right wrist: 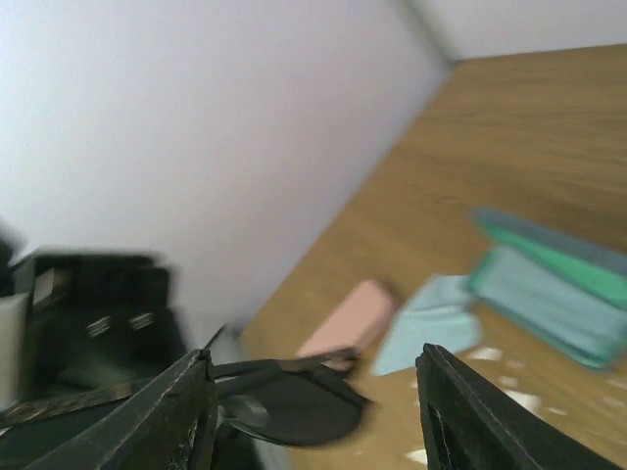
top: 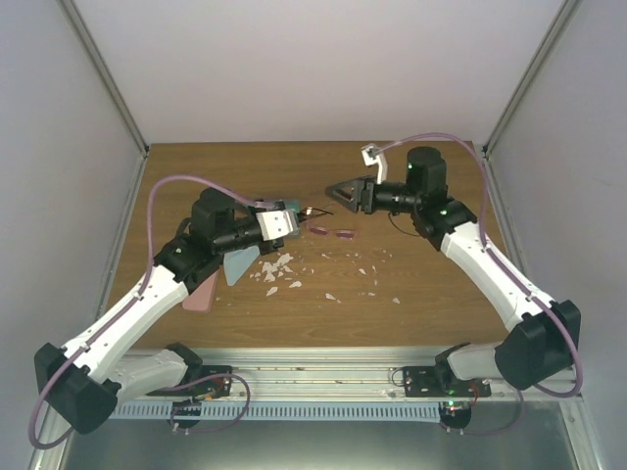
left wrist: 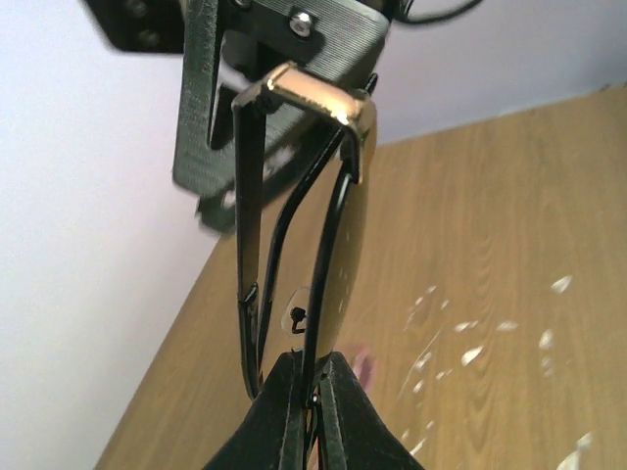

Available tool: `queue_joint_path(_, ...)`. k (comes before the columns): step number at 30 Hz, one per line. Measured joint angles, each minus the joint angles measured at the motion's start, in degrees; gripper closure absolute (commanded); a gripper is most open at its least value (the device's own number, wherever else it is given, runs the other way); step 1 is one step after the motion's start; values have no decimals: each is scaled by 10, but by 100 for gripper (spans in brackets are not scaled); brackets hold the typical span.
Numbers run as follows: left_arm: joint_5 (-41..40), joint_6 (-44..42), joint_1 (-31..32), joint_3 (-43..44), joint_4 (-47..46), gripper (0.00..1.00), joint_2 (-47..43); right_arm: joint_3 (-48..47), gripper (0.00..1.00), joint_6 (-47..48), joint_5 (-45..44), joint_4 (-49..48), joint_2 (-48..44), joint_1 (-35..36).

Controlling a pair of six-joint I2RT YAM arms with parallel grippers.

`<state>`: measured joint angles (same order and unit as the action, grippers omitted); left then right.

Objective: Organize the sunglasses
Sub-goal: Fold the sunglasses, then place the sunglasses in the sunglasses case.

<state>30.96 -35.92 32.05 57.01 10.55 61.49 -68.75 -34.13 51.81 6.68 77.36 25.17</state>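
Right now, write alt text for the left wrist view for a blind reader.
The left claw pinches the thin black frame of dark sunglasses, holding them upright above a wooden table. White scraps dot the table at right; a pale wall fills the left.

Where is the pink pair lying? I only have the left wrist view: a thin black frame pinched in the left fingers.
Observer: The pink sunglasses lie on the table, between the left arm and the right arm.
Operator: Is the right gripper clamped on my dark pair?
Observer: No. The right gripper is open wide, with the dark sunglasses close by one finger.
Operator: Anything by the left arm?
Observer: A pink case lies partly under it, a light blue cloth beside that.
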Motion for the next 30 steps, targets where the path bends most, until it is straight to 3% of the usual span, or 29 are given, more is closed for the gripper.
queue_joint_path(6,-131,-74,3,2,33,100,17,24,42,2,-183,67,-17,-56)
queue_joint_path(11,-241,-123,10,2,59,100,67,71,40,3,-246,96,-59,-55)
queue_joint_path(20,-404,-188,16,3,77,100,202,90,39,9,-303,116,-76,-57)
queue_joint_path(30,-494,-220,3,23,96,100,325,129,37,22,-309,119,-75,-66)
